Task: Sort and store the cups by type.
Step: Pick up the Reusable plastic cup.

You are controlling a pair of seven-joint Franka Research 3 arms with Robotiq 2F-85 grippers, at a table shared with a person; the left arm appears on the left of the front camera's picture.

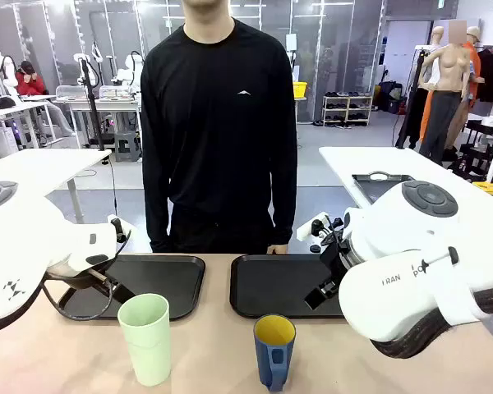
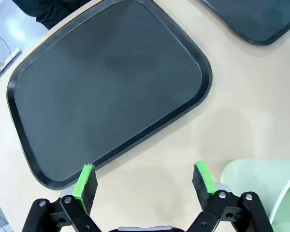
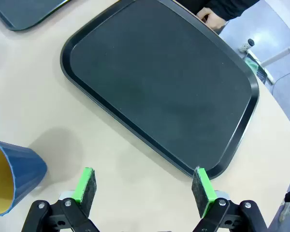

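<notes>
Nearest me, by the table's [image 1: 214, 361] near edge, the mint-green tumbler [image 1: 145, 336] stands upright left of centre. The dark blue mug [image 1: 274, 349] stands about mid-table with its base just inside the frame, and each cup is cropped at the margin of the wrist view on its side. My left gripper [image 2: 145, 181] and right gripper [image 3: 145, 186] hang with fingers spread, pinching nothing, over bare table at the near rims of the left tray [image 1: 172, 275] and right tray [image 1: 271, 283], whose outer ends my arms hide. My right arm's casing reads "FRAN" before the lettering is lost, and past the far edge stands a person [image 1: 218, 123], head out of frame.
</notes>
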